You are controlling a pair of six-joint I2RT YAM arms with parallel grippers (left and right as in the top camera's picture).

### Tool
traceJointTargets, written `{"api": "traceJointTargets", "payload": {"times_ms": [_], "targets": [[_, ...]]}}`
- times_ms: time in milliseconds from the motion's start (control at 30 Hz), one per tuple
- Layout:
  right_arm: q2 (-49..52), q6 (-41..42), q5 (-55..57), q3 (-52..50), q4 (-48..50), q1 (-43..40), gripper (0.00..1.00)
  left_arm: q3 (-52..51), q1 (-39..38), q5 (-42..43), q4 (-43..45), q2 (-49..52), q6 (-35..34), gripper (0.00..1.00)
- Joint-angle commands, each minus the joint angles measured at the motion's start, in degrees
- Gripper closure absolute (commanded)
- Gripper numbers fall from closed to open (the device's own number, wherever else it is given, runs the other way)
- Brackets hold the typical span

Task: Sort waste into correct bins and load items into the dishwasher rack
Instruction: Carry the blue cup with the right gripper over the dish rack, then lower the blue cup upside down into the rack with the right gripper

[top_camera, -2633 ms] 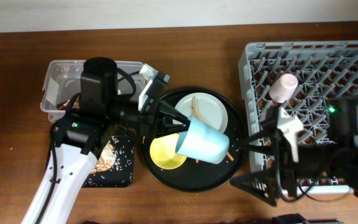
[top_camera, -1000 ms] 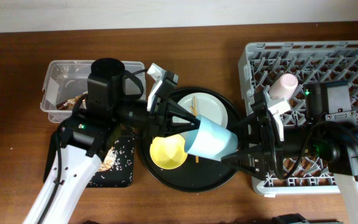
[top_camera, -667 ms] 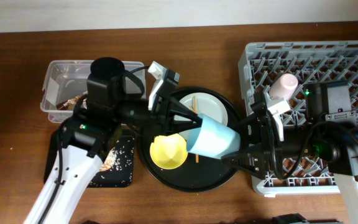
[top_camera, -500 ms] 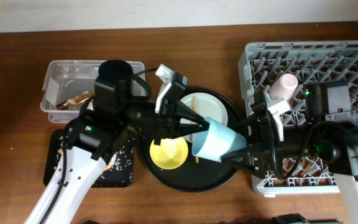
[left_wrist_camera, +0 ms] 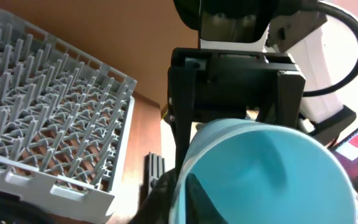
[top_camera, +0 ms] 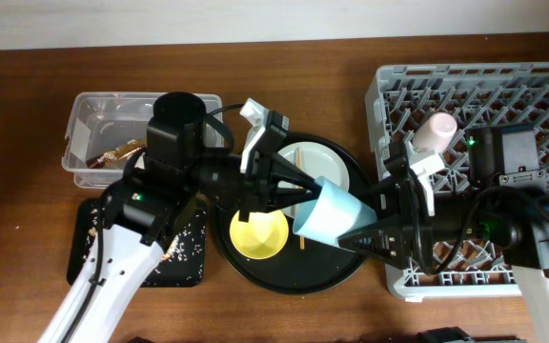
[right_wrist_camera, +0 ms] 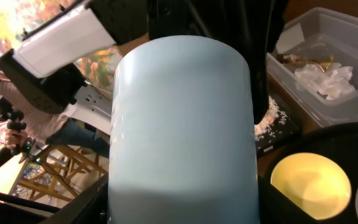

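My left gripper [top_camera: 298,203] is shut on the rim of the small blue cup [top_camera: 330,214], holding it tilted above the round black tray. In the left wrist view one finger [left_wrist_camera: 182,193] is inside the cup [left_wrist_camera: 272,168] and one outside. My right gripper [top_camera: 355,219] is closed on the cup's base; the cup [right_wrist_camera: 185,124] fills the right wrist view between the fingers [right_wrist_camera: 182,202]. The pink cup [top_camera: 437,131] stands in the grey dishwasher rack [top_camera: 541,95]. The plate [top_camera: 330,164] with chopsticks [top_camera: 298,157] and the yellow bowl [top_camera: 255,236] lie on the round tray.
The round black tray [top_camera: 284,278] sits between the bins and the rack. The clear tub [top_camera: 89,119] holds a gold wrapper [top_camera: 122,151] and white tissue [right_wrist_camera: 319,78]. The shallow black tray [top_camera: 112,272] holds tan crumbs. The rack [left_wrist_camera: 55,124] also shows in the left wrist view.
My left arm has carried the blue cup a little to the right, between the right gripper's fingers. The right arm swung in from the rack earlier and has since closed its gripper on the cup.
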Motion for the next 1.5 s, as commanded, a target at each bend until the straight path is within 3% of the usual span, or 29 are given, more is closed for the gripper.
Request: {"api": "traceJointTargets", "payload": {"times_ms": [0, 133, 233, 467, 600, 933, 1033, 1200, 1467], "targets": [[0.0, -0.44, 1.4, -0.24, 1.33, 0.26, 0.43, 0.2, -0.15, -0.94, -0.74, -0.2, -0.15, 0.84], [0.0, 1.31, 3.87, -0.24, 2.75, 0.24, 0.43, 0.2, 2.14, -0.96, -3.78, -0.2, 0.5, 0.83], [0.0, 9.46, 11.47, -0.24, 5.79, 0.24, 0.43, 0.2, 5.2, -2.8, -8.44, -0.2, 2.73, 0.82], [0.0, 30.69, 38.27, -0.24, 9.03, 0.24, 0.49, 0.2, 6.19, -25.99, -23.8, -0.17, 2.89, 0.77], [0.04, 38.95, 53.33, -0.24, 7.72, 0.24, 0.55, 0.2, 6.19, -29.46, -27.45, -0.2, 3.17, 0.77], [8.66, 41.86, 65.81, 2.05, -0.59, -1.9, 0.57, 0.2, 6.19, -34.99, -30.99, -0.17, 4.22, 0.77], [14.84, 41.55, 65.9, 7.93, -6.36, -5.92, 0.63, 0.2, 6.19, -36.35, -32.39, -0.2, 4.94, 0.77], [24.35, 41.42, 68.54, 20.33, -13.86, -11.93, 0.62, 0.2, 6.19, -36.61, -33.38, -0.2, 5.49, 0.77], [35.98, 38.53, 70.27, 22.05, -13.68, -15.89, 0.61, -0.2, 5.92, -42.56, -34.82, -0.2, 5.49, 0.77]]}}
